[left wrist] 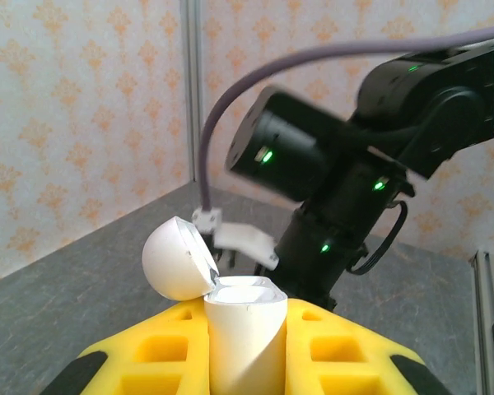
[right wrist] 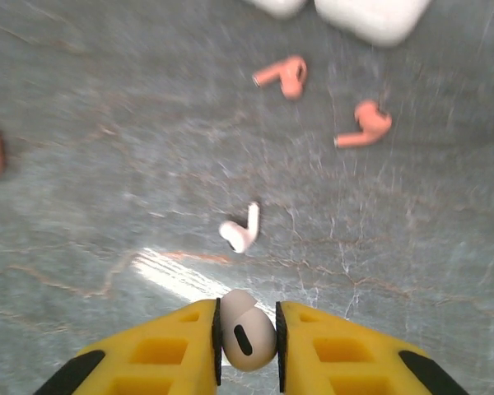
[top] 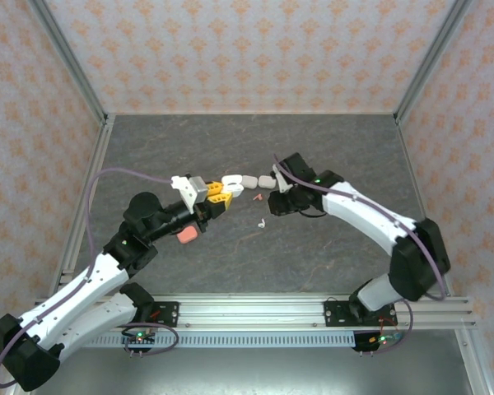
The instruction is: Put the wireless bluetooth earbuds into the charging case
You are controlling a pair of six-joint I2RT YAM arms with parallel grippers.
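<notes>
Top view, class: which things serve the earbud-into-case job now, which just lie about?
In use: open white case in left gripper; white earbud in right gripper.
Lying about: loose white earbud, two pink earbuds, pink case, spare white cases.

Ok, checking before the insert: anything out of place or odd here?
Nothing damaged. Three earbuds lie loose on the table: a white earbud, a pink earbud and a second pink earbud. The left claw grips an open white case; the right claw grips a fourth earbud.
</notes>
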